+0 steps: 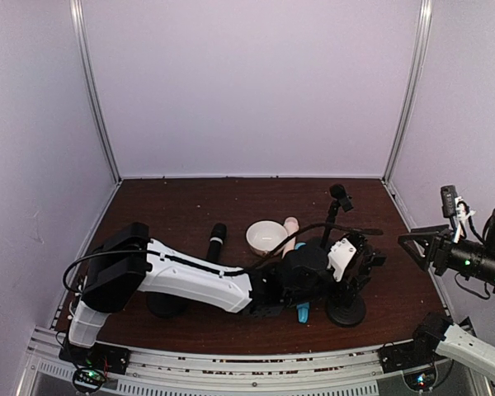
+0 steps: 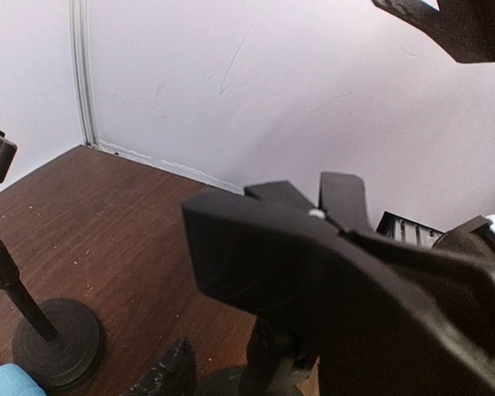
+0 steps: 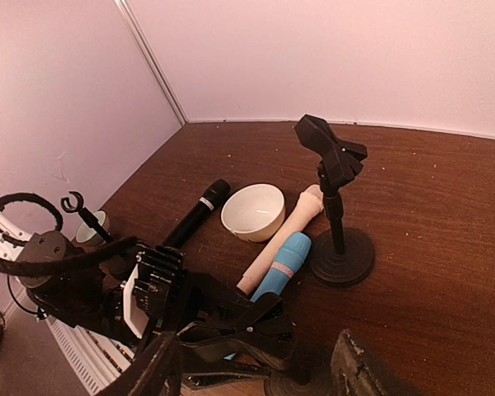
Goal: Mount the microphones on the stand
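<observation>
The black microphone (image 1: 217, 241) (image 3: 200, 211), the cream-pink microphone (image 1: 290, 231) (image 3: 282, 233) and the light blue microphone (image 1: 303, 313) (image 3: 284, 266) lie flat on the brown table. The near stand (image 1: 346, 311) has its black clip (image 3: 264, 330) (image 2: 297, 264) right above my left gripper (image 1: 370, 261). One left finger (image 2: 169, 371) stands apart from the stand's pole; the other is hidden. The far stand (image 1: 339, 198) (image 3: 333, 161) (image 2: 56, 334) is upright with an empty clip. My right gripper (image 1: 414, 244) (image 3: 256, 381) hangs open and empty to the right of the near stand.
A white bowl (image 1: 266, 237) (image 3: 253, 211) sits between the black and cream-pink microphones. A small cup (image 3: 91, 232) stands by the left arm's elbow. Pale walls enclose the table; a metal rail (image 1: 231, 363) runs along the front edge.
</observation>
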You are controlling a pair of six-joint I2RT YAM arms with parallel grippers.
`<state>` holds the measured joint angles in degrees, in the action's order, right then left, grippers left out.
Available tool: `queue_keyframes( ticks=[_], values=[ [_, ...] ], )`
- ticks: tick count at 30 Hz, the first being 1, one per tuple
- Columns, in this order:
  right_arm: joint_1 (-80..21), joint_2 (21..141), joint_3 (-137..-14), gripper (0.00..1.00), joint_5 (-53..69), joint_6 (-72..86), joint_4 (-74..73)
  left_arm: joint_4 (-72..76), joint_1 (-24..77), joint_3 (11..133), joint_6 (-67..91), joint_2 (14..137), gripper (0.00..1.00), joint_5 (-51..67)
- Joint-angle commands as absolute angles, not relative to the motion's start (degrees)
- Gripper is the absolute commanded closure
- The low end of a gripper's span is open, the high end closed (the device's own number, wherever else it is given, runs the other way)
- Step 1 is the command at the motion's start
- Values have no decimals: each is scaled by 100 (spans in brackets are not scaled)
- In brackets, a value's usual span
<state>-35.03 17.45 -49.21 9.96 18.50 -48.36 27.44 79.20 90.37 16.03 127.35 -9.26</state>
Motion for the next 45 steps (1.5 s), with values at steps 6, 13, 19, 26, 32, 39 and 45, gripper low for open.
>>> queue_keyframes(
  ticks=[6, 13, 19, 26, 32, 39, 45],
  values=[
    [-3533, 1647, -4845, 37, 741, 1890, -4750, 2763, 7908, 9792, 1560, 13095, 62, -769],
    [-3533, 1616, -4875, 37, 693, 1840, -4839, 2827, 7910, 9800, 1394, 12939, 84, -238],
    [-3533, 1623, -5302, 38, 818, 1966, -4831, 3019, 7902, 9389, 571, 12091, 97, 890],
    [-3533, 1954, -5523, 38, 767, 1562, -4925, 1929, 7843, 8944, -151, 10852, 100, 1763],
    [-3533, 1985, -4805, 38, 1297, 1560, -4063, 1429, 7779, 7994, -502, 9769, 100, 1429],
    [-3534, 2318, -3952, 38, 1863, 1633, -2916, 2108, 7334, 6445, -507, 8914, 100, 1472],
    [-3533, 2588, -3668, 39, 2078, 1872, -2549, 2755, 6951, 5647, -553, 8827, 100, 1749]
  ],
)
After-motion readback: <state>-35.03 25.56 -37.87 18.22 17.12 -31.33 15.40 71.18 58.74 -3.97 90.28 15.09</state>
